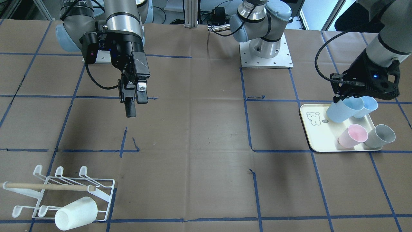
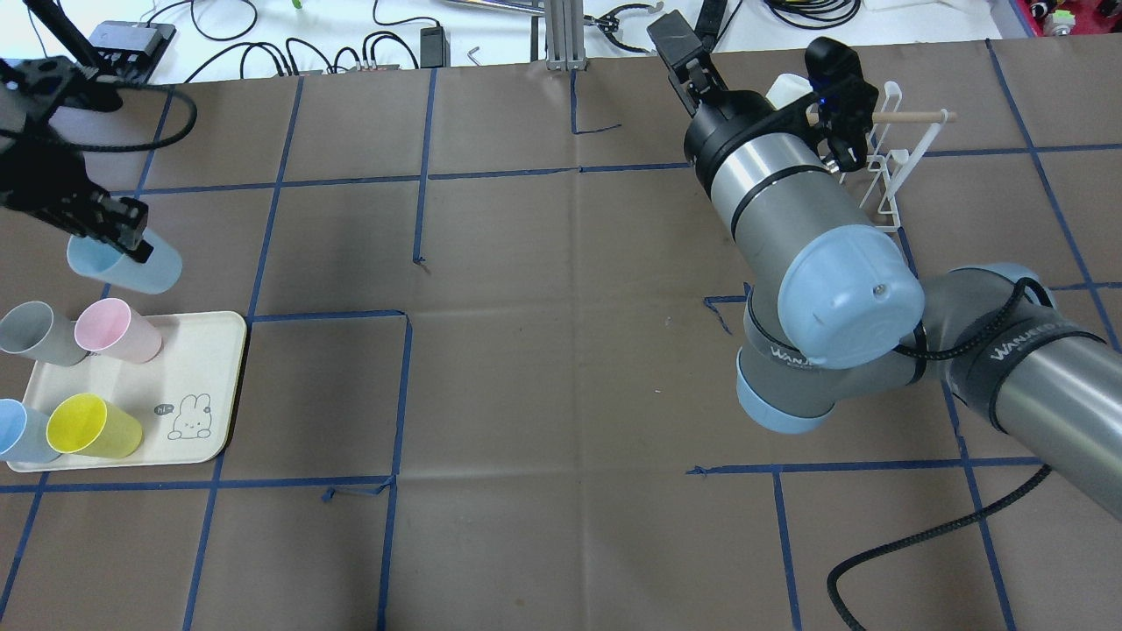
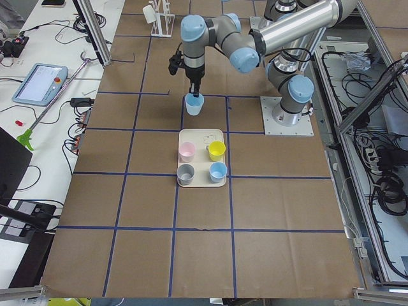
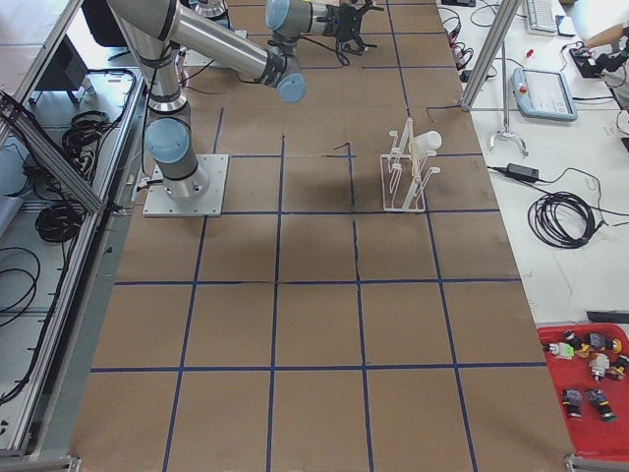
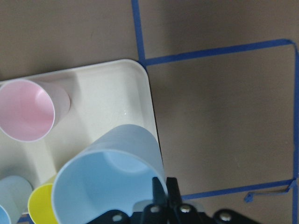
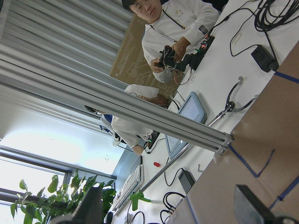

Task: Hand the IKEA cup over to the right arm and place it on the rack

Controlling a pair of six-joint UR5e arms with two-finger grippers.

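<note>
Left arm (image 3: 287, 29) reaches out over the tray (image 2: 206, 350), wrist pointing down. Left gripper (image 5: 165, 189) is pinching the rim of the light blue cup (image 1: 341, 111), its fingers pressed onto the wall. The cup hangs in the air over the tray, off its surface and tilted, with its mouth angled to one side.

Right arm (image 2: 789, 219) is raised, forearm stretched forward over the robot's right half of the table (image 2: 561, 350). Its wrist camera looks out past the far table edge at the operators. Right gripper (image 1: 135, 102) hangs high with its fingers spread wide – nothing between them.

Room: the two grippers are well apart, with a wide stretch of brown paper and blue tape grid (image 2: 427, 131) between them. The rack (image 1: 99, 193) stands near the table's operator-side edge, toward the robot's right end. In the overhead view the right arm hides much of it. Its wooden dowel (image 1: 48, 186) runs along the top. A white cup (image 1: 76, 212) lies tipped on the lower row at one end.

The held cup is plain, smooth and pale blue, tapering toward the base. Upright on the tray under it are a pink cup (image 2: 118, 331), a grey cup (image 2: 39, 333), a yellow cup (image 2: 92, 427) and a second blue cup (image 2: 22, 431).
</note>
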